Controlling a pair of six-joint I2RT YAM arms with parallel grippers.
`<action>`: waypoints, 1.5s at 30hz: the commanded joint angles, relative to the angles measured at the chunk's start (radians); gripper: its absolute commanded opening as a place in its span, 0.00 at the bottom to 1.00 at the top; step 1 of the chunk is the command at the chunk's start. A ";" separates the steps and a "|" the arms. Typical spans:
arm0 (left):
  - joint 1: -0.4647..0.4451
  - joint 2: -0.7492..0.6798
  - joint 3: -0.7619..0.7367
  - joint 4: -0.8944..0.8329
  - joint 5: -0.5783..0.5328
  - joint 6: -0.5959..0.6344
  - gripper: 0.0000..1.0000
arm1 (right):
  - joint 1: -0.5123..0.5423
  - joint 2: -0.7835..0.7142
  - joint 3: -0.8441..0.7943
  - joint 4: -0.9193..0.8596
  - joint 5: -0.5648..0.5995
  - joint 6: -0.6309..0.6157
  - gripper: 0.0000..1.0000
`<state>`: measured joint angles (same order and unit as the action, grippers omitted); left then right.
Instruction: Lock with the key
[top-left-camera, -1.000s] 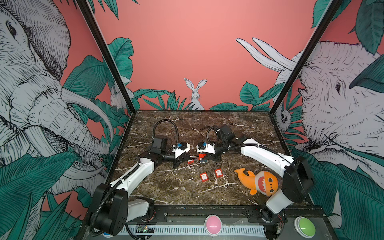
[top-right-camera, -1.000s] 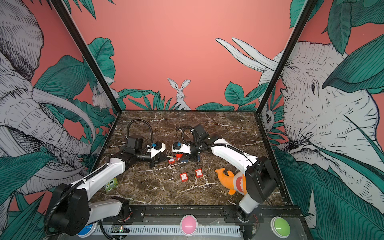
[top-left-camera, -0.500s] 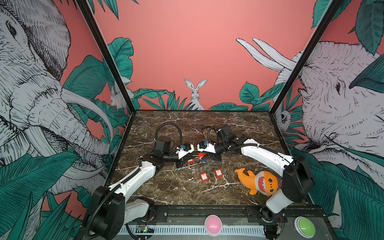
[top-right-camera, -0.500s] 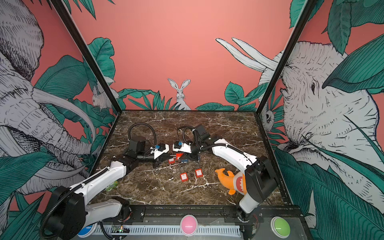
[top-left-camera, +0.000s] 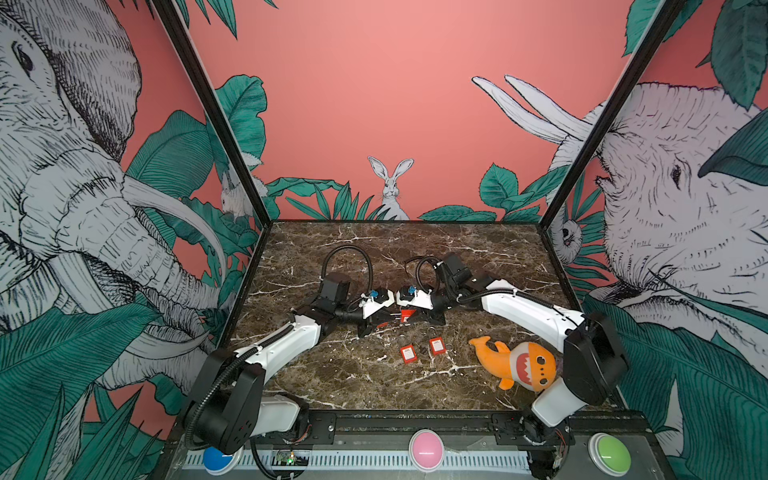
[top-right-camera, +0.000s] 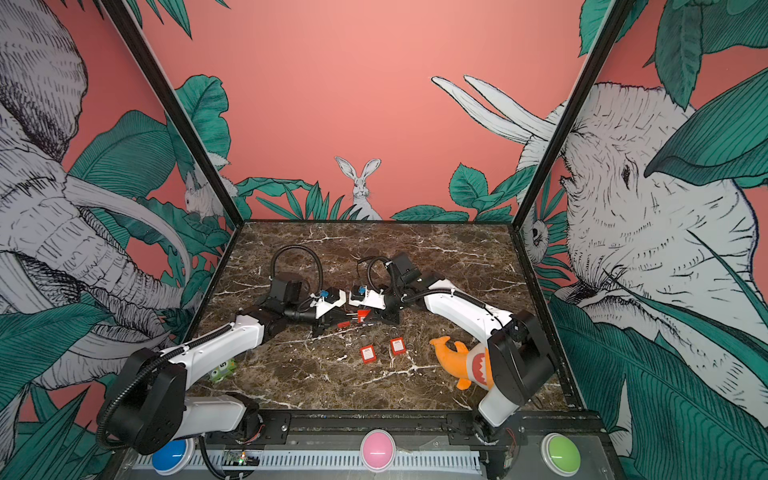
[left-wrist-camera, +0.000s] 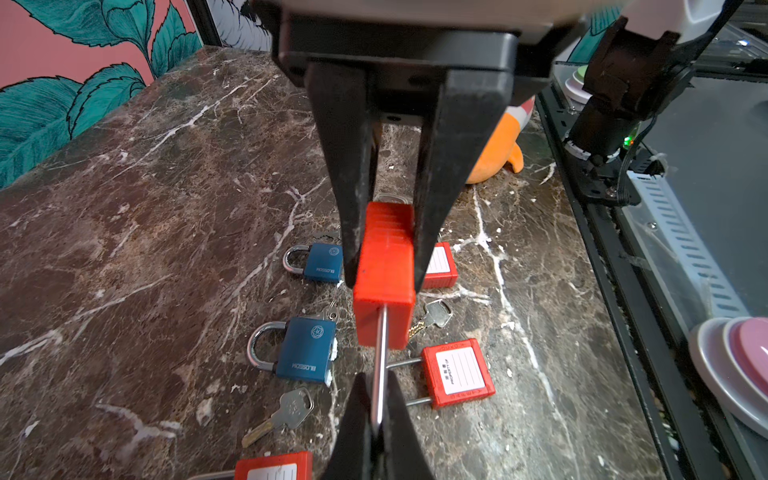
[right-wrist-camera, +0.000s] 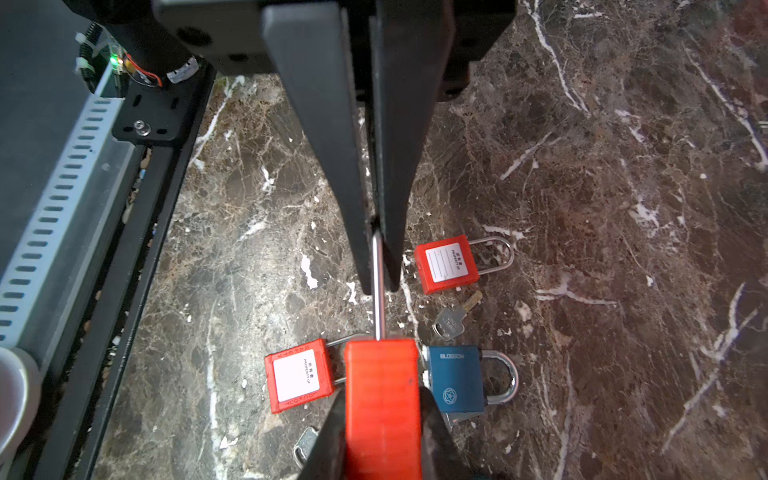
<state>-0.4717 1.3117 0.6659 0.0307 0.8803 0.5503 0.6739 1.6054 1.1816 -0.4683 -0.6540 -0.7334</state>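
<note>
Padlock update: we've got the red padlock (left-wrist-camera: 384, 324) held above the bench (left-wrist-camera: 166, 187), mid-bench between the two arms. The right fingers are clamped tight on its body. The left fingers are nearly closed, pinching the thin silver bar (right-wrist-camera: 377, 316) poking out of its end; we can't tell if that's shackle or key. Underneath lie two blue padlocks (left-wrist-camera: 305, 353), more red ones, and loose keys (left-wrist-camera: 286, 411). An orange shark plush (top-left-camera: 515, 365) sits over by the right arm.

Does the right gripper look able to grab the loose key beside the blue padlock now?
Probably not yet: the right gripper is shut on the body of the red padlock whose shackle the left gripper holds. The key itself lies uncovered.
</note>
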 joint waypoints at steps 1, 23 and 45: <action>-0.076 0.000 0.061 0.032 0.098 0.022 0.00 | 0.011 -0.098 -0.027 0.286 0.034 0.030 0.31; -0.023 -0.021 0.101 0.015 0.150 0.076 0.00 | -0.210 -0.265 -0.005 -0.263 -0.151 0.070 0.32; -0.022 -0.051 0.136 -0.082 0.115 0.146 0.00 | -0.210 -0.141 -0.031 -0.171 -0.284 0.166 0.32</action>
<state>-0.4969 1.3041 0.7670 -0.0528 0.9783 0.6689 0.4644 1.4597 1.1248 -0.6258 -0.8959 -0.5610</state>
